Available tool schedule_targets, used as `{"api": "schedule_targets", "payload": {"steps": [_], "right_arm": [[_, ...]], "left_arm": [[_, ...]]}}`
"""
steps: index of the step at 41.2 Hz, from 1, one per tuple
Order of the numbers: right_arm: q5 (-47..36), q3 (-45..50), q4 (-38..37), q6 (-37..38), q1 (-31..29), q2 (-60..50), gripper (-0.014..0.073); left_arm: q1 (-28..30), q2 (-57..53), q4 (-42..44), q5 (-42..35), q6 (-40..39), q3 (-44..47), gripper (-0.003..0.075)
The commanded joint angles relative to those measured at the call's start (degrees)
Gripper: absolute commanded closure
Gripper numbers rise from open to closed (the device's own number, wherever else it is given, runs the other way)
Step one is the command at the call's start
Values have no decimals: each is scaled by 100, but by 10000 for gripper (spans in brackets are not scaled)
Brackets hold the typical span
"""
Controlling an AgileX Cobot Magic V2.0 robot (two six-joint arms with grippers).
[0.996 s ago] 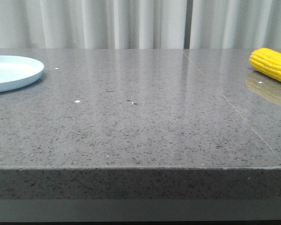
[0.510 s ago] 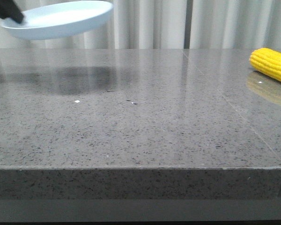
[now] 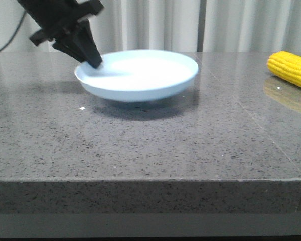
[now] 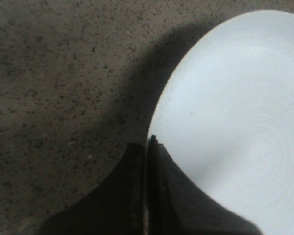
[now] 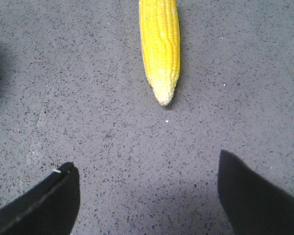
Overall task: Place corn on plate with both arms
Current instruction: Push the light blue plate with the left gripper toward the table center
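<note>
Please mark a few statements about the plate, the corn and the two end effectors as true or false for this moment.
1. The left end effector is shut on the rim of the plate. True.
2. The corn lies on the plate. False: it lies on the grey table, far to the right of the plate.
3. The right end effector is open, with nothing between its fingers. True.
4. The right end effector is gripping the corn's tapered tip. False: the tip lies apart from it, beyond the fingers.
5. The plate holds food. False: it is bare.
</note>
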Motion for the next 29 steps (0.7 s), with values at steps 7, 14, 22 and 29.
{"api": "schedule_targets", "payload": {"steps": [7, 14, 22, 29], "right_arm": [[-411, -196, -78, -16, 4, 7, -1], [-411, -196, -78, -16, 4, 7, -1], [-411, -196, -78, -16, 4, 7, -1], [-411, -196, -78, -16, 4, 7, -1]], "left_arm": [[-133, -242, -72, -216, -78, -179, 707], [-133, -242, 58, -182, -100, -179, 445], [-73, -316, 209, -44, -162, -241, 240], [-465, -815, 1626, -146, -728, -241, 240]]}}
